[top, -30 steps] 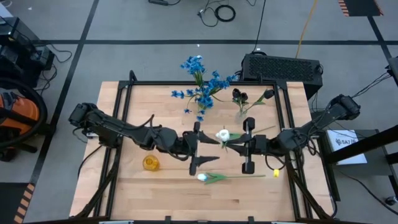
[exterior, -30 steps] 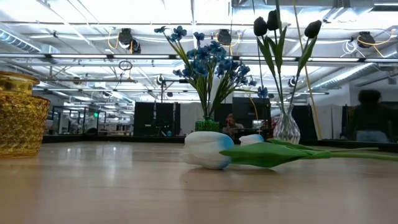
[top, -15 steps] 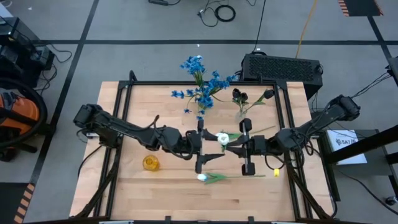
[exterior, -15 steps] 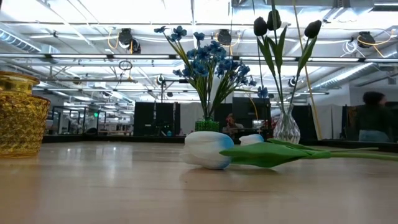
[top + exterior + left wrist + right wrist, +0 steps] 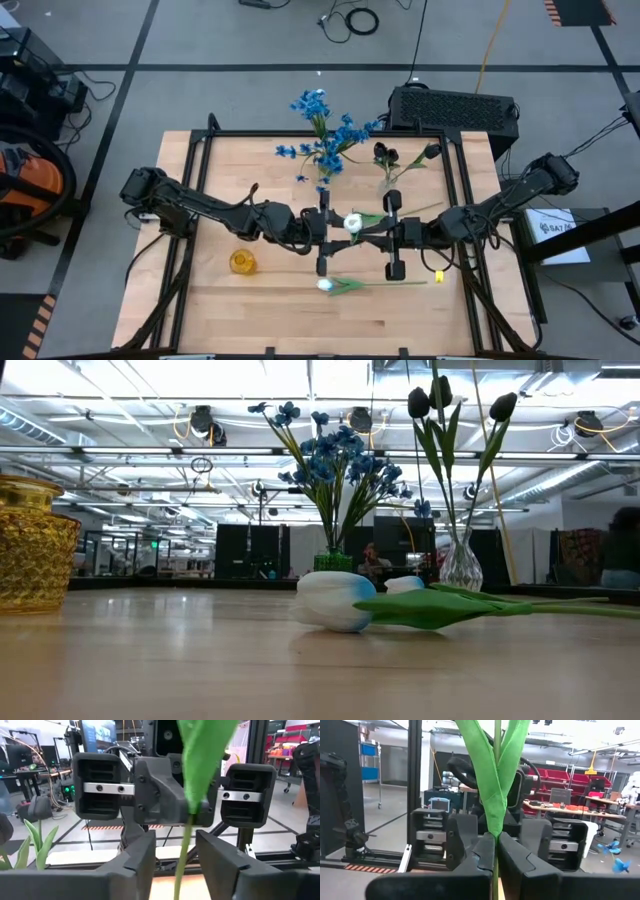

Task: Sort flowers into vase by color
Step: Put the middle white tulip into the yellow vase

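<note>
My right gripper [image 5: 378, 233] is shut on a white tulip [image 5: 352, 222] above the table's middle. My left gripper [image 5: 330, 235] faces it, open, with one finger on each side of the tulip's green stem [image 5: 181, 857] and touching nothing. A second white tulip [image 5: 326, 285] lies on its side on the table, near the near edge, close up in the low view [image 5: 335, 600]. The blue flowers [image 5: 325, 145] stand in a green vase [image 5: 335, 560] and the dark tulips [image 5: 388, 155] in a glass vase [image 5: 461, 565]. An amber vase [image 5: 242, 262] stands empty. My right gripper pinches the white tulip's thin stem [image 5: 495, 857] between its two fingers, just below where the green leaves [image 5: 495, 785] join it. The fingers come level from the table's right side. The tulip is lifted clear of the table, its bloom pointing up.
The green and glass vases stand close together at the table's far edge, behind both grippers. The amber vase [image 5: 35, 545] is left of the lying tulip. Bare wood [image 5: 250, 315] runs along the near edge. A black case [image 5: 455, 105] sits beyond the far right corner.
My left gripper has moved toward the table's right, up to the held tulip, and has turned from slanted to square against my right gripper. My right gripper has shifted a little to the left with the tulip. The tulip on the table has stayed put.
</note>
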